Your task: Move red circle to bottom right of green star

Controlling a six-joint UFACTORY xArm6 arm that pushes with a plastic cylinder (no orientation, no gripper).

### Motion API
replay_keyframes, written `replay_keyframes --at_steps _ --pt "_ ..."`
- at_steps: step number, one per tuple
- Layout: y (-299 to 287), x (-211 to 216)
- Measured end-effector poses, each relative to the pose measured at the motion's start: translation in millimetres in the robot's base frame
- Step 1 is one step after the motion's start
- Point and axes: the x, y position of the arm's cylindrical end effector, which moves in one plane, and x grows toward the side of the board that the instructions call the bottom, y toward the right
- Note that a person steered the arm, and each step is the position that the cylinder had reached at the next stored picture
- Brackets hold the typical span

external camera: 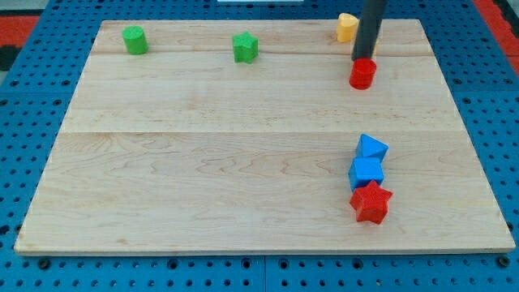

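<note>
The red circle (362, 74) lies near the view's top right of the wooden board. The green star (245, 47) lies at the view's top, left of centre, well to the left of the red circle. My tip (364, 57) stands right at the red circle's top edge, touching or nearly touching it; the dark rod rises out of the view's top.
A yellow block (347, 27) sits just left of the rod at the top edge. A green circle (135, 40) lies at the top left. Two blue blocks (372, 148) (366, 172) and a red star (371, 203) are stacked in a line at the lower right.
</note>
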Motion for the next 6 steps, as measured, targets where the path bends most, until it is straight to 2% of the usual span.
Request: replay_keyframes --at_steps 1,2,3,4,5,6 --pt "8.2 19.1" --pt "7.9 59.0" --pt "69.1 85.5" --pt "25.7 99.2" --pt "-87.1 98.2" --pt "-174.4 86.4"
